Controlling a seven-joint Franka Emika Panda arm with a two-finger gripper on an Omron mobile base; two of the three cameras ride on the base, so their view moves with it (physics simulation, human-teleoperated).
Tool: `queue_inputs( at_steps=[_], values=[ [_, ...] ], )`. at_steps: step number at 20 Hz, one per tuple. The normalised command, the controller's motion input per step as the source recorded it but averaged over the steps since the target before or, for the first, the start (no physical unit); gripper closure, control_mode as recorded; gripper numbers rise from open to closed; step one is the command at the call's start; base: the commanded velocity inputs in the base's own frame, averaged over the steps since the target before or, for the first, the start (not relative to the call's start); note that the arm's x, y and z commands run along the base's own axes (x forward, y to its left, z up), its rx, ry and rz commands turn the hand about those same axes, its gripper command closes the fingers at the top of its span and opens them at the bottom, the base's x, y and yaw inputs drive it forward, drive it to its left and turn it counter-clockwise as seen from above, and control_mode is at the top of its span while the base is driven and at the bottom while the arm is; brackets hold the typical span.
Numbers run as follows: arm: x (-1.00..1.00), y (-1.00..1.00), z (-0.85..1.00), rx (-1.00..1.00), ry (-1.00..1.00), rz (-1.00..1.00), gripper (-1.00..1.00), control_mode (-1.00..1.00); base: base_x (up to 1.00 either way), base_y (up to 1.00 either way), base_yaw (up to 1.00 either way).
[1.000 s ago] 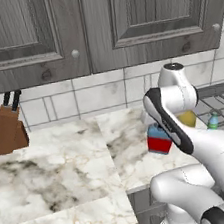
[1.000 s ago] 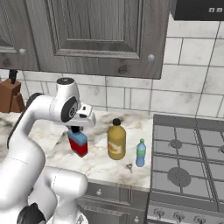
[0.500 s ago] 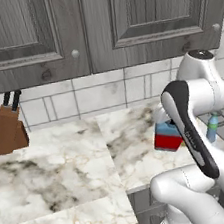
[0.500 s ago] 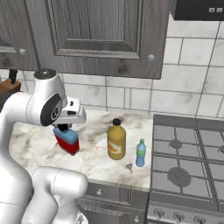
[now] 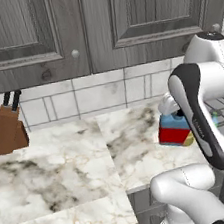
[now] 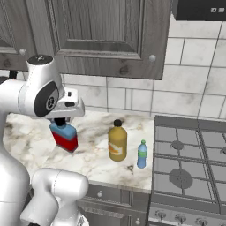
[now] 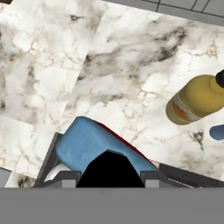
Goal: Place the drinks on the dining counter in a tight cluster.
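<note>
Dark grey cupboards hang on the wall above me. Under them is a wall of pale tiles.

The desk in front of me has a white stone top with grey and brown marks. It runs along the tiled wall. To the right of it is the stove, dark grey, with round burners.

My arm is white with dark joints. It bends over the desk.

A brown knife block stands at the back of the desk, far off to the left, close to the tiles. Black handles stick out of its top.

My gripper is closed on the blue bottle. It holds the bottle at the black cap. The bottle is squat and has a red label. It hangs in the air above the desk and leans a little. In the hand view I look down on its blue shoulder.

The yellow-brown bottle stands upright on the desk, near the stove. It has a black cap.

The small light-blue bottle stands just beside it, nearer the stove. It is the thinnest one.
</note>
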Motion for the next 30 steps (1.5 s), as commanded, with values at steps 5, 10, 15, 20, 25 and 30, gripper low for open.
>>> queue_inputs(
  at_steps=[5, 10, 15, 20, 25, 30],
  values=[
    [0.0, 0.0, 0.0, 0.0, 0.0, 0.0, 1.0, -1.0, 0.0, 0.0, 0.0],
    [-0.05, 0.0, 0.0, 0.0, 0.0, 0.0, 1.0, 1.0, -0.3, -0.09, -0.05],
    [0.0, 0.0, 0.0, 0.0, 0.0, 0.0, 1.0, 1.0, -1.0, -0.42, -0.34],
    [0.0, 0.0, 0.0, 0.0, 0.0, 0.0, 1.0, 1.0, -0.36, -0.1, -0.69],
    [0.0, 0.0, 0.0, 0.0, 0.0, 0.0, 1.0, 1.0, 0.0, -0.06, -0.93],
    [0.0, 0.0, 0.0, 0.0, 0.0, 0.0, 1.0, 1.0, 0.0, 0.0, -0.96]
  ],
)
